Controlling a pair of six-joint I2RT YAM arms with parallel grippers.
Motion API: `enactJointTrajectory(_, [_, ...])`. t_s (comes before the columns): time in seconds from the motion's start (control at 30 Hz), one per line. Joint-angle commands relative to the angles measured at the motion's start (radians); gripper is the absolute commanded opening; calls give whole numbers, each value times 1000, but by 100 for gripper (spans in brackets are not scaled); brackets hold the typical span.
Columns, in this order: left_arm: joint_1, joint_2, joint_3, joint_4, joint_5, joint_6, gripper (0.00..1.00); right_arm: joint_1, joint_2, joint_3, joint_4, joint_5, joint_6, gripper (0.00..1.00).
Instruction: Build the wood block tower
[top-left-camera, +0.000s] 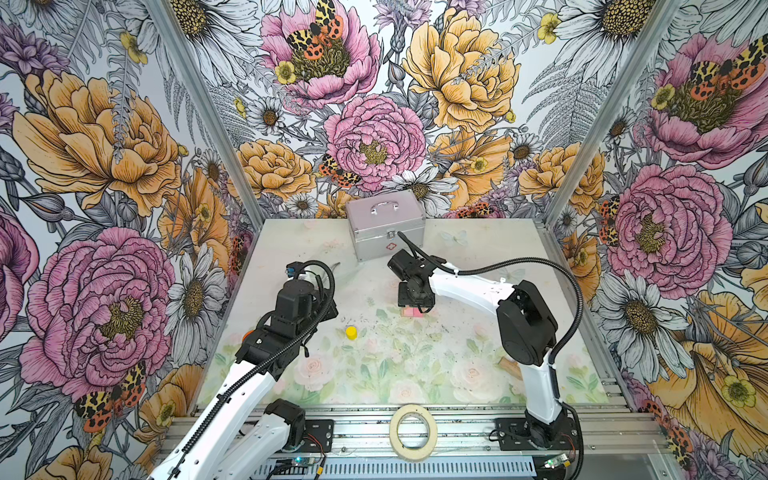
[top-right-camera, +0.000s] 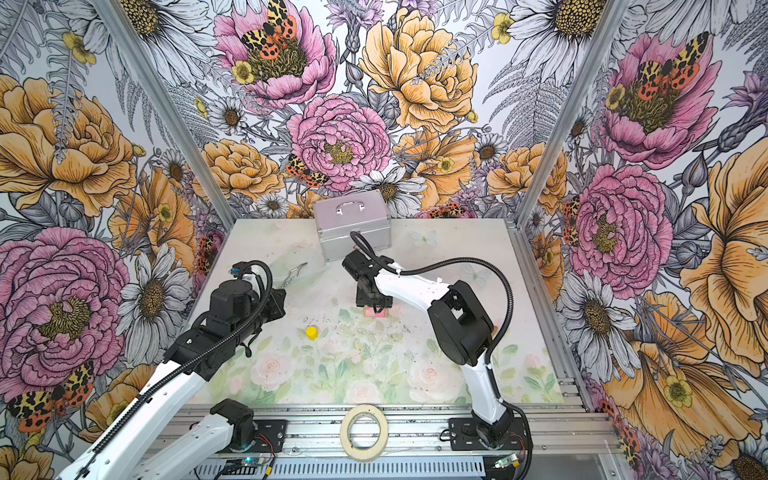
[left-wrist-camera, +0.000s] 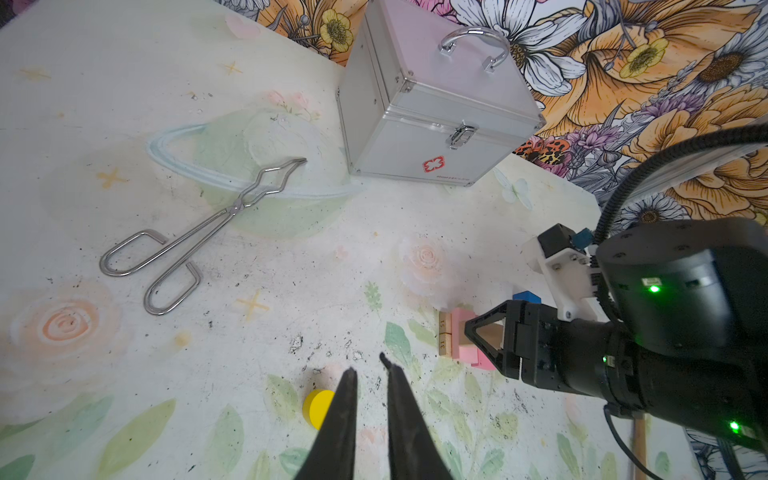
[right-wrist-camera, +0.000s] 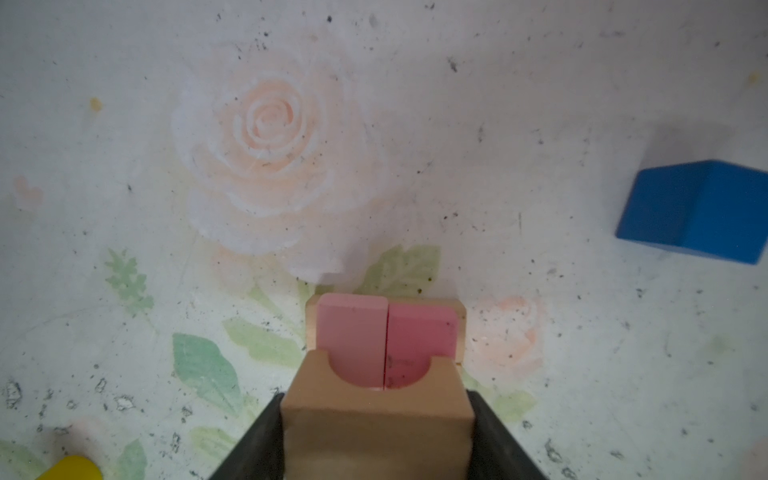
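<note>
Floral-walled cell, rose-painted counter (top-left-camera: 457, 353) | right end effector (right-wrist-camera: 376, 440) pinching notched tan brick (right-wrist-camera: 374, 399) by its flat sides, over two pink bricks (right-wrist-camera: 353, 332) lying side by side mid-counter; contact unclear | left end effector (left-wrist-camera: 369, 365) slightly spread, empty, near yellow cylinder (top-left-camera: 351, 333) | handling, judged: light, stiff, smooth wood; may slip.

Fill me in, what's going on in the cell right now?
The right end effector grips a notched tan block over two pink bricks laid side by side on tan bricks. The left end effector is empty, jaws slightly apart, near the yellow cylinder. The blue block sits off to the side.
</note>
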Motion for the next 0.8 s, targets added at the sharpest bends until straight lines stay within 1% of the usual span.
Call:
enactJointTrajectory(0.0, [6, -1, -11, 22, 16, -7, 17, -4, 15, 2, 7, -4, -7, 56])
enactJointTrajectory(0.2, [7, 0, -11, 23, 16, -7, 17, -4, 15, 2, 7, -5, -7, 60])
enactJointTrajectory(0.4, [7, -2, -11, 23, 14, -7, 17, -3, 15, 4, 7, -5, -7, 70])
enactJointTrajectory(0.77, [7, -2, -11, 23, 16, -7, 17, -4, 13, 8, 6, -5, -9, 73])
